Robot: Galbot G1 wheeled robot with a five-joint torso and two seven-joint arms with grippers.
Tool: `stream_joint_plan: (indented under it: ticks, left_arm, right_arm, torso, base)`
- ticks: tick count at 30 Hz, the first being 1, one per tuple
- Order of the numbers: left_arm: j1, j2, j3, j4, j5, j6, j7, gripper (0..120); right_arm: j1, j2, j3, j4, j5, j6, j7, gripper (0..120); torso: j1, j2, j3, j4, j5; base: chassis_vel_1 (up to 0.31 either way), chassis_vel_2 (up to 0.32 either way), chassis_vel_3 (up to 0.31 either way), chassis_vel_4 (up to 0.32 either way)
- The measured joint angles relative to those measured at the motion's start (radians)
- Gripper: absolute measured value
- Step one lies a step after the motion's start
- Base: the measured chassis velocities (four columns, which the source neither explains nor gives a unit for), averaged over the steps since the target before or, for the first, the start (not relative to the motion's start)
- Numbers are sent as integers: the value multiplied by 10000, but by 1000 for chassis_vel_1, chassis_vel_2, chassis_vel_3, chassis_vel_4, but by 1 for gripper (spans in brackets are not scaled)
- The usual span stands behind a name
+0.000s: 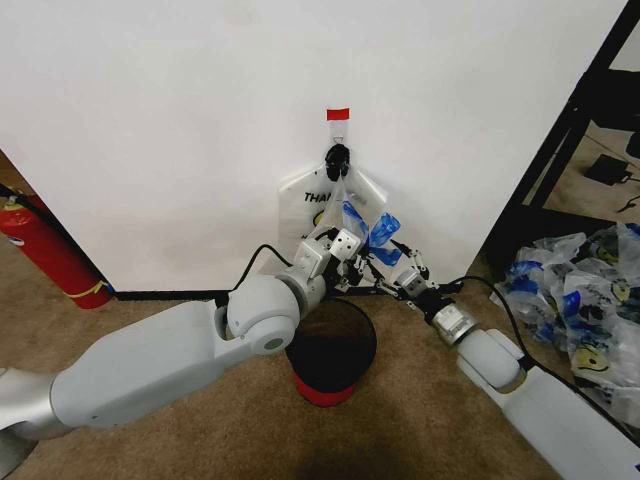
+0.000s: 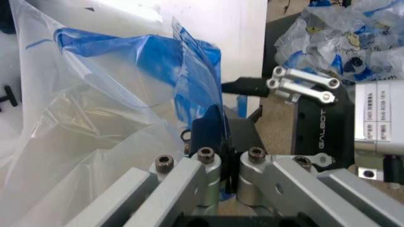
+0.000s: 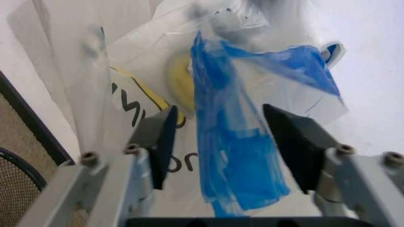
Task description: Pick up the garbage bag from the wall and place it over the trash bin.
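Note:
The garbage bag [image 1: 318,205] hangs from a hook [image 1: 338,156] under red tape on the white wall [image 1: 180,120]. It is translucent white with blue handles. My left gripper [image 1: 345,250] is at the bag's lower part, just above the trash bin [image 1: 330,345]. In the left wrist view the left gripper [image 2: 221,132] is shut on a fold of the bag's blue trim [image 2: 196,75]. My right gripper [image 1: 405,270] is close to its right. In the right wrist view the right gripper [image 3: 227,142] stands open, with a blue handle strip [image 3: 233,156] hanging between its fingers [image 3: 161,137].
A red fire extinguisher [image 1: 50,255] leans against the wall at the left. A heap of similar bags [image 1: 580,290] lies on the carpet at the right, beside a black shelf frame [image 1: 570,130]. A black baseboard [image 1: 170,295] runs along the wall's foot.

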Motion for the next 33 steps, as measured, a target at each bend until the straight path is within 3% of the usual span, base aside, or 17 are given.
stream_joint_plan:
  ticks: [3, 5, 11, 14, 26, 33]
  left_arm:
    - [0, -14, 1, -4, 0, 0, 1, 0]
    - [-1, -22, 1, -5, 0, 0, 0, 0]
    - [8, -61, -7, -5, -5, -2, -26, 0]
    - [20, -61, -48, -6, -9, -10, -33, 0]
    - [592, 90, -559, -146, -15, -158, -40, 0]
    - [1546, 370, -869, -536, 154, -172, -54, 0]
  right_arm:
    - [17, 47, -7, -25, 3, 0, 0, 39]
    - [17, 60, -7, -28, 3, -2, 0, 38]
    - [-23, 87, -47, 33, 387, -264, 144, 8]
    - [-53, 119, -45, 90, 574, -353, 249, 1]
    - [-828, 191, 697, 950, 1593, -590, 635, 0]
    - [-1999, 54, 1508, 1887, 1915, -509, 563, 0]
  torso:
    - [0, 0, 0, 0, 0]
    - [0, 0, 0, -1, 0]
    - [-1, 0, 0, -1, 2]
    - [-1, 0, 0, -1, 1]
    - [-1, 0, 0, 0, 1]
    - [-1, 0, -1, 0, 0]
  base:
    - [0, 0, 0, 0]
    - [0, 0, 0, 0]
    - [0, 0, 0, 0]
    - [0, 0, 0, 0]
    - [0, 0, 0, 0]
    - [0, 0, 0, 0]
